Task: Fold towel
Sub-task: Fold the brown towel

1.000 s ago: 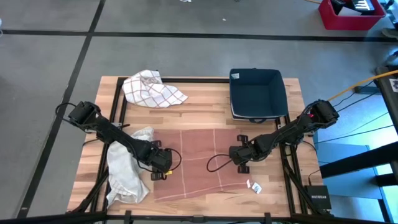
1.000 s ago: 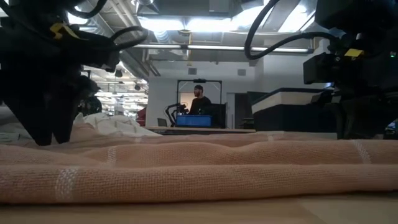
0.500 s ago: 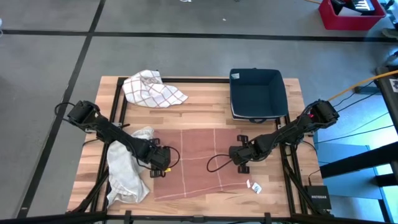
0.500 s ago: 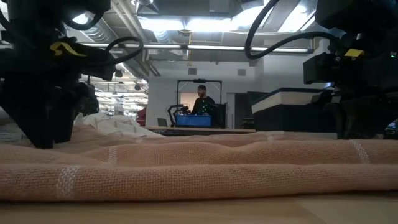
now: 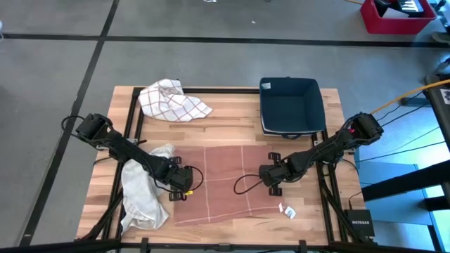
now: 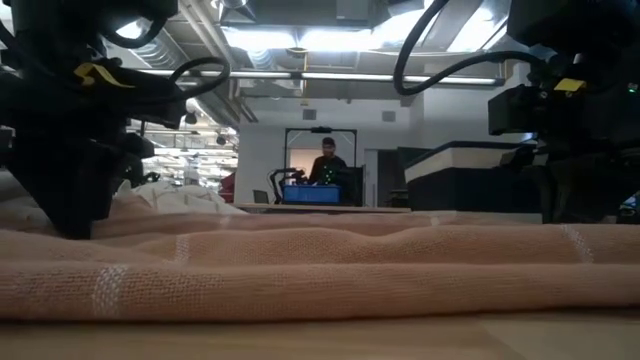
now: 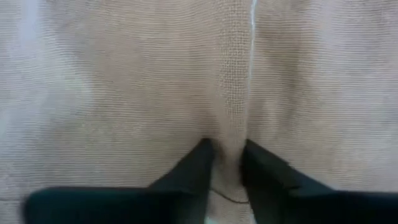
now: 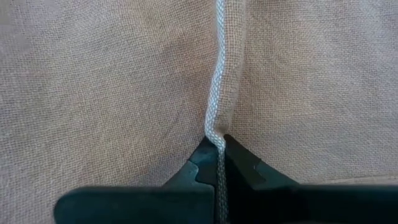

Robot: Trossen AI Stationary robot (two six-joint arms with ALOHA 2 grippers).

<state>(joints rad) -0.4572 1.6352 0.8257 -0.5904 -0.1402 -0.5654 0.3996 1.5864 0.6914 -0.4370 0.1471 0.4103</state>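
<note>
Towel [image 5: 223, 184] pinched btwn both end effectors, flat.

Pink towel [image 5: 225, 183] with pale stripes; white cloth [image 5: 143, 193]; white, red-checked cloth [image 5: 171, 100]; navy bin [image 5: 290, 105]; light wood tabletop [image 5: 225, 130].

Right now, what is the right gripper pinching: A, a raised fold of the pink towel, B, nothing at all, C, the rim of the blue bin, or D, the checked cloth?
A: in the right wrist view the right gripper is shut on a raised ridge of the pink towel, with the cloth pulled up between its fingers; the checked cloth and blue bin lie farther back on the table.
</note>
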